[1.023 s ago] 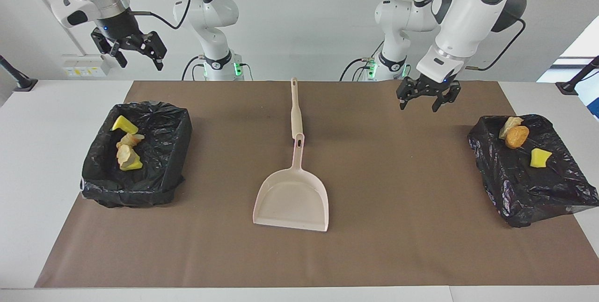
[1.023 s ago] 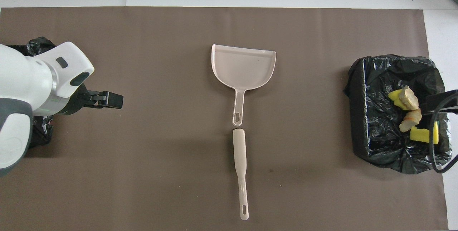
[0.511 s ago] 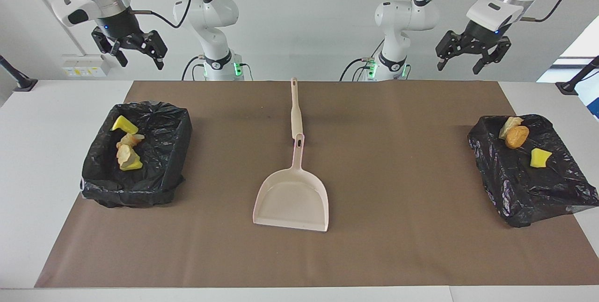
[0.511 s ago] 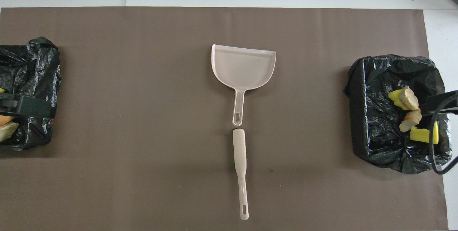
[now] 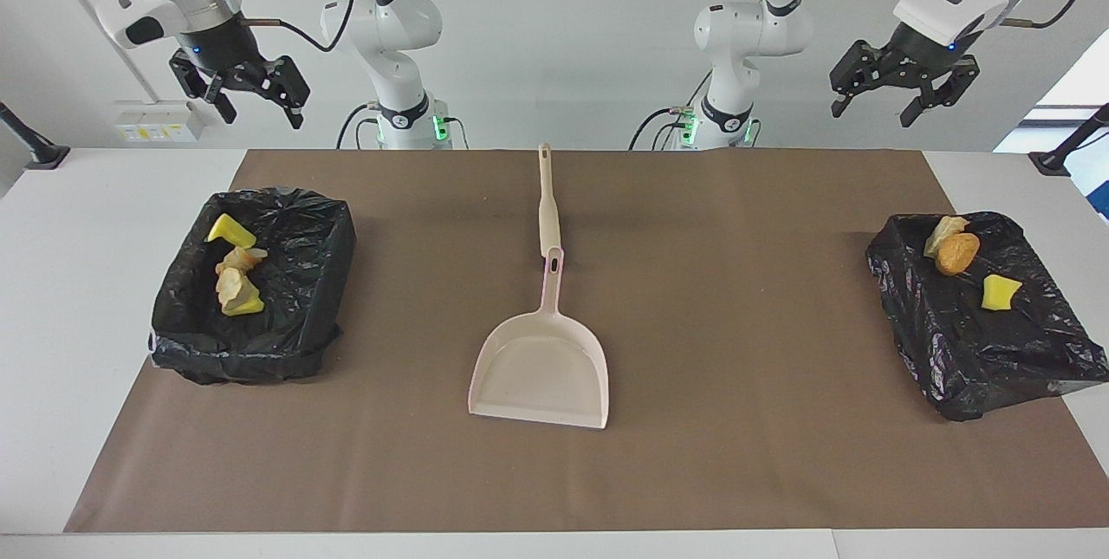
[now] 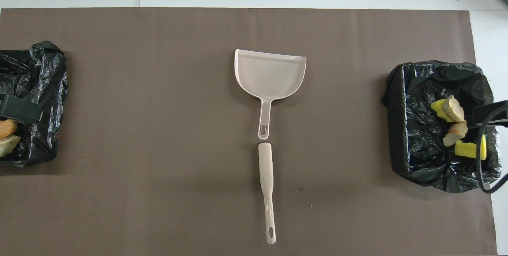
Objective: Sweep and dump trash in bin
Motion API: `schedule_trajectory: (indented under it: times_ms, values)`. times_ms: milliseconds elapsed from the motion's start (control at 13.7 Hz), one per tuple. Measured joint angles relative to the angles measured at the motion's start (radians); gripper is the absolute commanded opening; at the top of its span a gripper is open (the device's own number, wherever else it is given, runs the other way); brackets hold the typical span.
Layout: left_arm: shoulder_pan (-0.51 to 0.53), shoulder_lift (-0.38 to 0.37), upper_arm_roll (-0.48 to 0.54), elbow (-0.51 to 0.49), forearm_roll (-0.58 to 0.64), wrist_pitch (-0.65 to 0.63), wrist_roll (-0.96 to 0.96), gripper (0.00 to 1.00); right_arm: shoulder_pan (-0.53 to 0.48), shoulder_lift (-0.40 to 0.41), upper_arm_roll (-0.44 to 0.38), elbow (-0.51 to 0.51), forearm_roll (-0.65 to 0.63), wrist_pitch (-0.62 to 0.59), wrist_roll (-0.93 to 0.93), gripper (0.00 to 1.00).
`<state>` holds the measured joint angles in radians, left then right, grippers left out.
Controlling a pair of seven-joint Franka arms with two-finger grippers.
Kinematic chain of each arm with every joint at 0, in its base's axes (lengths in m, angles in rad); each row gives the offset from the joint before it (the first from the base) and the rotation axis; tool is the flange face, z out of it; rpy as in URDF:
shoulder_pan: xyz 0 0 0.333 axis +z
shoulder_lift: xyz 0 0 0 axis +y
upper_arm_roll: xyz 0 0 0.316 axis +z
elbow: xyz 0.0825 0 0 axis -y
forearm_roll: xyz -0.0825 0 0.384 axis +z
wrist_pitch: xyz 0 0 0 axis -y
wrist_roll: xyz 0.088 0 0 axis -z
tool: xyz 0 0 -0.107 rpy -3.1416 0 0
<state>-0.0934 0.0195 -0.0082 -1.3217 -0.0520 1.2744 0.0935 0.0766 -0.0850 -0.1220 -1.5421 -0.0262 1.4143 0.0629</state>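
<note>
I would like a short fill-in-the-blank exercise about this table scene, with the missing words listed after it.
1. All the trash lies in the two black ____.
2. The dustpan on the brown mat is ____.
3. The brush lies ____ to the robots than the dustpan.
4. The left gripper and right gripper both have ____ jaws.

Missing words: bins; empty; nearer; open

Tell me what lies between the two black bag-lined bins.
In both views, between the black bag-lined bins on the brown mat: only the beige plastic dustpan and beige brush, end to end.
</note>
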Motion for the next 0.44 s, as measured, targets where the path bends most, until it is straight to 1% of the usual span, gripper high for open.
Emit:
schedule_trajectory:
  times_ms: [438]
  values:
    - [0.000, -0.026, -0.005, -0.024, 0.000, -0.001, 0.001, 1.00, 0.000, 0.000, 0.000, 0.000, 0.000, 0.000, 0.000, 1.00]
